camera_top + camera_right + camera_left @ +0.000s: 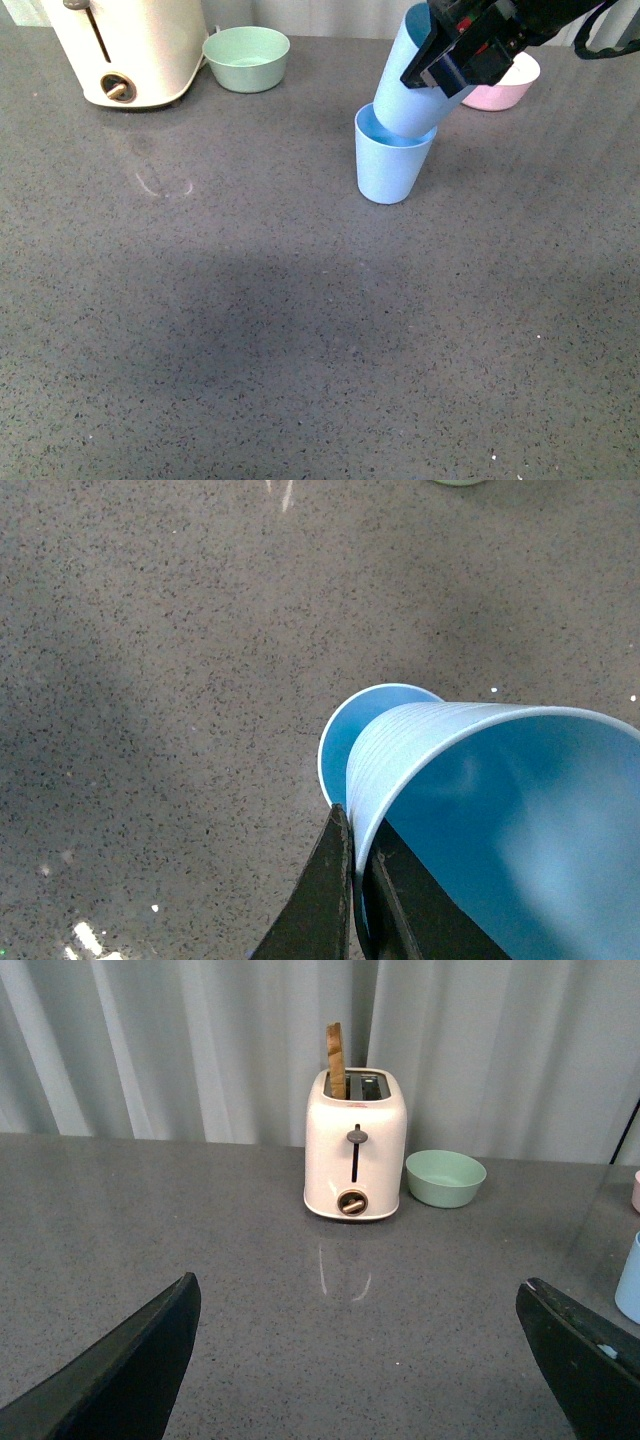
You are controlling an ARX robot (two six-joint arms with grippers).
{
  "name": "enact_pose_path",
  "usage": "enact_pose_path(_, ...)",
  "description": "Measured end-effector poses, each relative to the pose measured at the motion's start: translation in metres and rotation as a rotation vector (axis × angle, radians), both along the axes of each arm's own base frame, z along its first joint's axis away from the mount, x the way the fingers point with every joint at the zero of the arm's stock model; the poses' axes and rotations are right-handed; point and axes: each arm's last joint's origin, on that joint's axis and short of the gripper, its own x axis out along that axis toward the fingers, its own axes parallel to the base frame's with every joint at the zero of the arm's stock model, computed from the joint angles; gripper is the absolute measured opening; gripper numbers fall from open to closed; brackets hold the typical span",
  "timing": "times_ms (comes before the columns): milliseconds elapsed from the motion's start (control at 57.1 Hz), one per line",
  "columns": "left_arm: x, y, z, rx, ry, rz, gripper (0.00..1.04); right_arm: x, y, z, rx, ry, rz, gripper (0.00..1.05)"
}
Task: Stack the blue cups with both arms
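One blue cup (392,160) stands upright on the grey counter. My right gripper (440,62) is shut on the rim of the second blue cup (410,85), held tilted with its base dipping into the standing cup's mouth. In the right wrist view the fingers (335,880) pinch the held cup's wall (420,750), and the standing cup's rim (335,742) shows beneath it. My left gripper (360,1360) is open and empty above bare counter, out of the front view. A sliver of the standing cup (630,1280) shows at the edge of the left wrist view.
A cream toaster (125,45) stands at the back left, with toast (335,1060) in its slot in the left wrist view. A green bowl (246,58) sits beside it. A pink bowl (505,88) lies behind the right gripper. Grey curtains hang behind the counter.
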Motion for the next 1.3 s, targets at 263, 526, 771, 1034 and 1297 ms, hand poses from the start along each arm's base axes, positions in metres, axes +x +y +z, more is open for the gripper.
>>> enact_pose_path(263,0.0,0.0,0.0,0.0,0.0,0.0,0.96,0.009,0.009,-0.017,-0.023,0.017,-0.023,0.1)
enact_pose_path(526,0.0,0.0,0.0,0.0,0.0,0.0,0.96,0.013,0.001,-0.002,0.048,-0.028,-0.061,0.57)
enact_pose_path(771,0.0,0.0,0.0,0.0,0.0,0.0,0.96,-0.017,-0.044,0.046,0.219,-0.207,-0.206,0.94)
enact_pose_path(1034,0.0,0.0,0.0,0.0,0.0,0.0,0.96,-0.11,-0.104,0.065,0.446,-0.314,-0.415,0.96)
enact_pose_path(1297,0.0,0.0,0.0,0.0,0.0,0.0,0.96,-0.156,-0.124,0.022,0.536,-0.635,-0.791,0.45)
